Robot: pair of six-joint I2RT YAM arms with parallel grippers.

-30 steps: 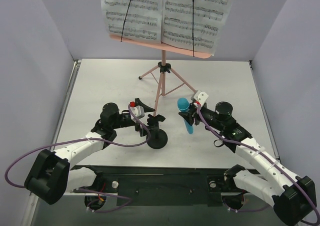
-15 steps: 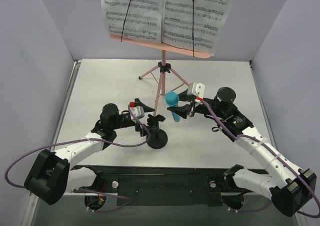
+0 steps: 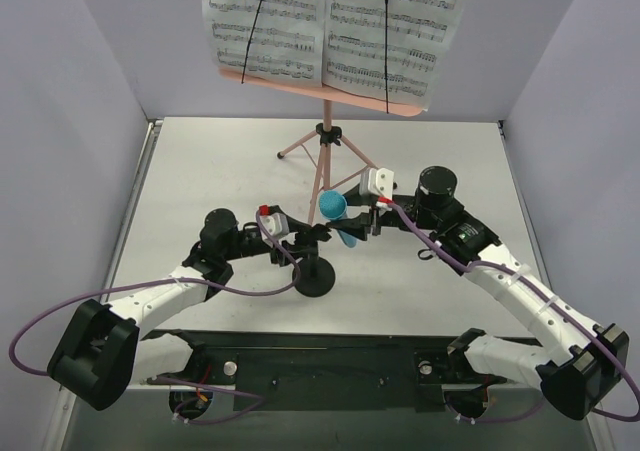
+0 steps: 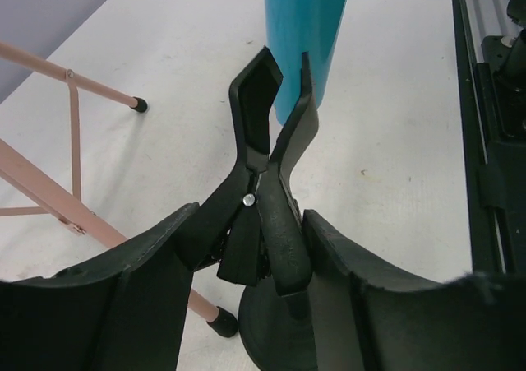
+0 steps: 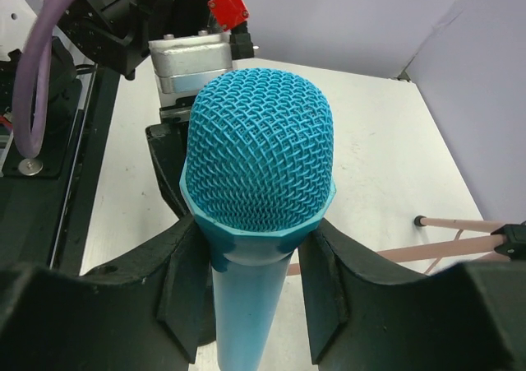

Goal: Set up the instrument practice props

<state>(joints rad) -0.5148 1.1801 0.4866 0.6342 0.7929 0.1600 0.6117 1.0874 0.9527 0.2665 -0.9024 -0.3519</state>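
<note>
The pink music stand (image 3: 310, 83) stands at the back on thin tripod legs (image 3: 323, 171) and holds two white sheet-music pages (image 3: 265, 21). The black round-based mic stand (image 3: 315, 279) stands in front of it. My left gripper (image 3: 312, 235) is shut on the stand's clip levers (image 4: 267, 165). My right gripper (image 3: 358, 221) is shut on the bright blue microphone (image 3: 334, 208), just below its mesh head (image 5: 259, 157). It holds the microphone tilted, head up. The lower body (image 4: 304, 34) sits right at the clip's open mouth; I cannot tell if it touches.
Lilac walls close in the table on the left, right and back. A black rail (image 3: 320, 356) runs along the near edge by the arm bases. One tripod foot (image 4: 220, 323) rests right next to the mic stand's base. Another leg (image 5: 460, 223) runs past the microphone.
My right gripper has carried the microphone leftward, from right of the mic stand to just above its clip. The left gripper has closed on the clip.
</note>
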